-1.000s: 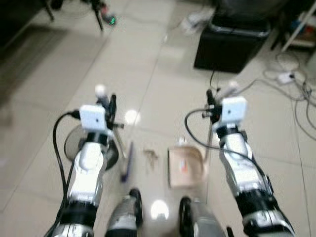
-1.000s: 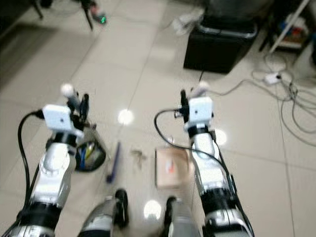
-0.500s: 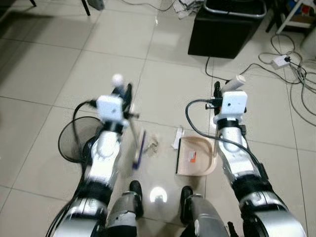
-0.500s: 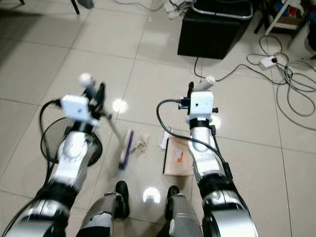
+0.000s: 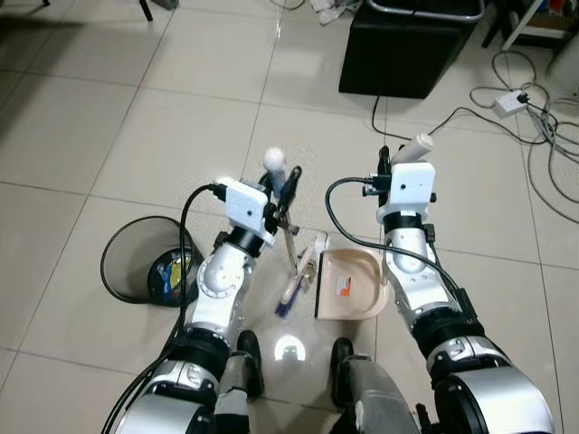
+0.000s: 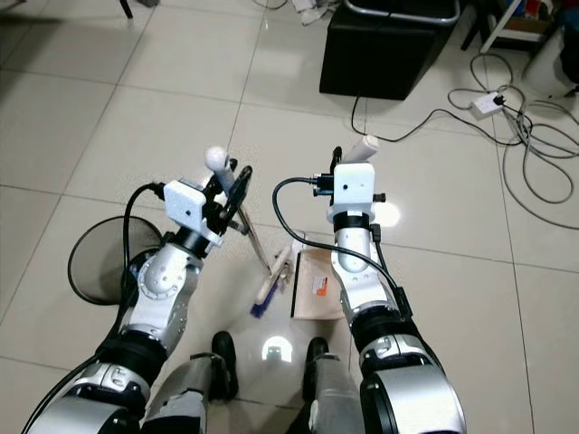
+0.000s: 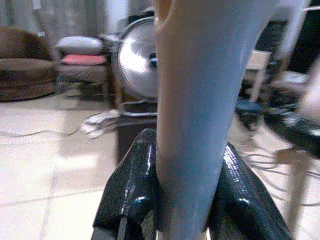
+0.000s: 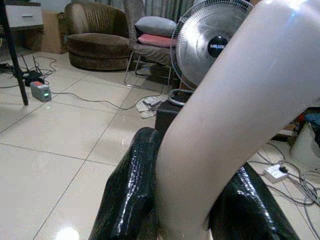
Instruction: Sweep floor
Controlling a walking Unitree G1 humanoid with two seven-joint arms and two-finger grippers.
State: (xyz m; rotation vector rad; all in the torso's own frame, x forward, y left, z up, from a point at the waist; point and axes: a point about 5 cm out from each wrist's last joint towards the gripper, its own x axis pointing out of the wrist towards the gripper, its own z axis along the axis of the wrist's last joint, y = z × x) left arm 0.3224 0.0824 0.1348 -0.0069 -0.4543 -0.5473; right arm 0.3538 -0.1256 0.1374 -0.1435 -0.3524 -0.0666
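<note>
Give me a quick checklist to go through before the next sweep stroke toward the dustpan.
1. Left gripper shut on the broom handle: ok, fingers press it from both sides.
2. Right gripper shut on the dustpan handle: ok.
3. Dustpan sits on the floor with its open edge facing the broom head: ok, they lie side by side.
4. Debris left on the tiles between brush and pan: cannot tell, too small to make out.
5. Wire trash bin clear of the broom's path: ok, it stands on the far side of the left arm.
6. Cables clear of the arms: ok, they lie farther ahead.
</note>
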